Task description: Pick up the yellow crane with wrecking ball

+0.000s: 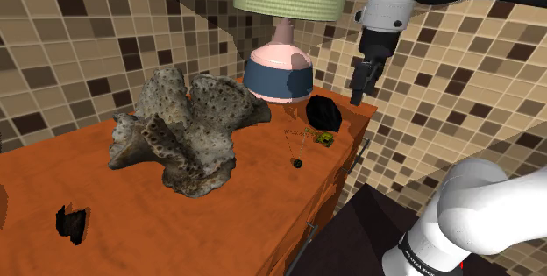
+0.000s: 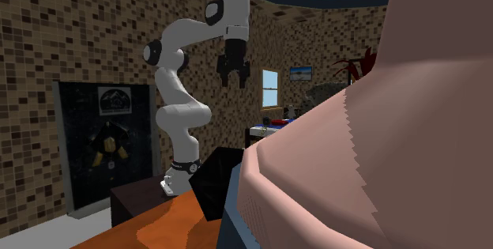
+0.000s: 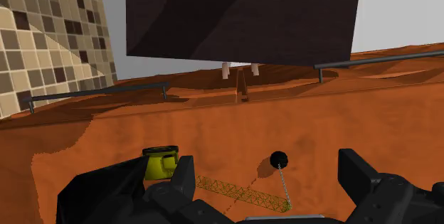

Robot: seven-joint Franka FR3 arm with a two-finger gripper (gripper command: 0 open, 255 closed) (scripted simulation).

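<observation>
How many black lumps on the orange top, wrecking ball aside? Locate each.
2 black lumps: one beside the lamp base, one near the shoulder view's lower left. Grey rock may hide others.

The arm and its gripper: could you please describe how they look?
The arm has smooth, rounded white links with dark joints and a dark band carrying small pale markings near its base. The gripper is all black, with two blocky fingers.
</observation>
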